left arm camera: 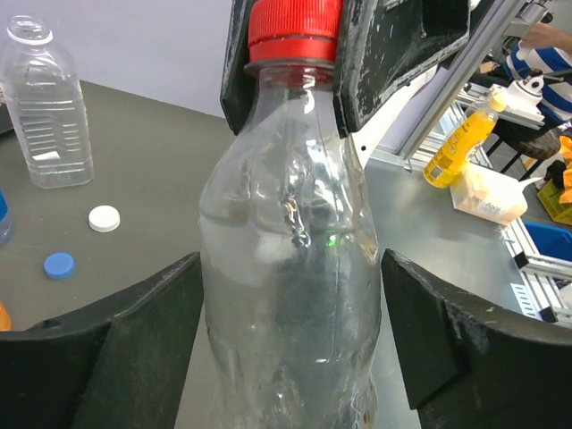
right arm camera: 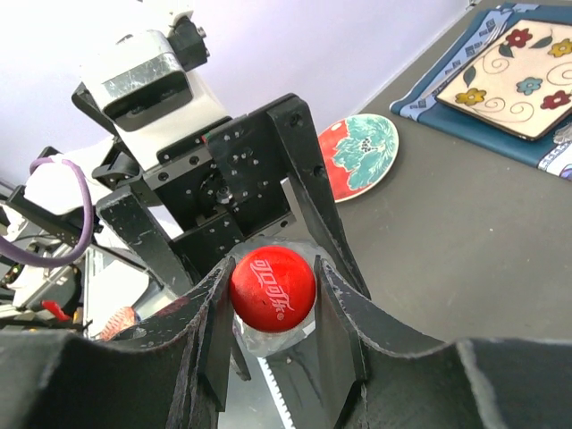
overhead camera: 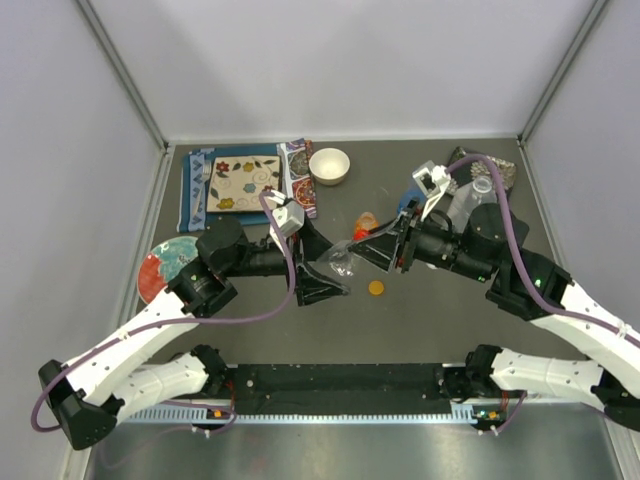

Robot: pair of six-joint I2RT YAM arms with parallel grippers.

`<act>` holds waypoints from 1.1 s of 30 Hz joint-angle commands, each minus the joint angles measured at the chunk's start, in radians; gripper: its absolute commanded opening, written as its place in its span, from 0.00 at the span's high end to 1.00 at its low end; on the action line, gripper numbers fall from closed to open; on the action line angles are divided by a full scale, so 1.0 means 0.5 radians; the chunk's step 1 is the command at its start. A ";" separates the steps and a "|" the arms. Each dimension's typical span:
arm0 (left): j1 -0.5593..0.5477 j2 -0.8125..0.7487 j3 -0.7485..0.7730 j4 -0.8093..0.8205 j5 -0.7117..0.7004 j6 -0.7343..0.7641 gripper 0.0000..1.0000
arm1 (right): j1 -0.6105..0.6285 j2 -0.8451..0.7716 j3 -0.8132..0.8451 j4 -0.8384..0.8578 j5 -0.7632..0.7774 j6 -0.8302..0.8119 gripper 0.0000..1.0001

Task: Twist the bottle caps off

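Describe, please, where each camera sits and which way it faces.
Top external: above and behind, looking down on the table; left arm and right arm show.
Left wrist: behind the left claw, facing the clear bottle and red cap; own fingers show.
Right wrist: behind the right claw, facing that cap end-on; own fingers show.
Wrist views share cap and bottle.
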 commanded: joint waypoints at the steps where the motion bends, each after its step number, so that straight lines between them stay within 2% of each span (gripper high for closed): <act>1: 0.001 -0.002 -0.021 0.045 0.059 0.038 0.19 | -0.011 0.014 0.124 0.110 -0.024 -0.037 1.00; 2: 0.004 -0.002 -0.024 0.042 0.056 0.047 0.23 | -0.011 0.014 0.127 0.113 -0.027 -0.043 1.00; 3: 0.001 -0.005 -0.024 0.042 0.050 0.044 0.32 | -0.011 0.017 0.130 0.107 -0.030 -0.040 1.00; 6: 0.001 -0.011 -0.024 0.048 0.026 0.054 0.39 | -0.008 0.023 0.130 0.097 -0.030 -0.043 1.00; 7: 0.001 -0.017 -0.024 0.045 0.016 0.057 0.41 | -0.014 0.020 0.133 0.094 -0.027 -0.043 0.94; 8: 0.001 -0.024 -0.027 0.051 0.010 0.069 0.43 | -0.011 0.026 0.136 0.085 -0.018 -0.043 0.67; 9: 0.004 -0.027 -0.027 0.051 -0.002 0.072 0.44 | -0.008 0.023 0.151 0.061 0.013 -0.043 0.57; 11: 0.004 -0.045 -0.033 0.048 -0.057 0.081 0.48 | -0.011 0.032 0.170 0.036 0.056 -0.043 0.40; 14: -0.003 -0.060 -0.039 0.030 -0.174 0.109 0.54 | -0.011 0.038 0.209 -0.007 0.169 -0.049 0.31; 16: -0.018 -0.073 -0.036 0.002 -0.272 0.148 0.60 | -0.014 0.054 0.237 -0.022 0.246 -0.049 0.28; 19: -0.103 -0.094 -0.018 -0.078 -0.548 0.268 0.62 | -0.011 0.084 0.298 -0.059 0.381 -0.043 0.26; 20: -0.137 -0.106 -0.006 -0.099 -0.749 0.308 0.62 | -0.011 0.118 0.317 -0.071 0.408 -0.031 0.26; 22: -0.281 -0.116 0.010 -0.157 -0.971 0.436 0.63 | -0.011 0.158 0.381 -0.132 0.500 0.006 0.26; 23: -0.336 -0.116 0.025 -0.209 -1.239 0.480 0.63 | -0.008 0.188 0.403 -0.142 0.519 0.009 0.26; 26: -0.527 -0.094 0.050 -0.259 -1.688 0.609 0.64 | -0.011 0.262 0.485 -0.194 0.577 0.049 0.28; 33: -0.650 -0.119 0.022 -0.222 -2.073 0.655 0.66 | -0.011 0.339 0.504 -0.271 0.629 0.098 0.32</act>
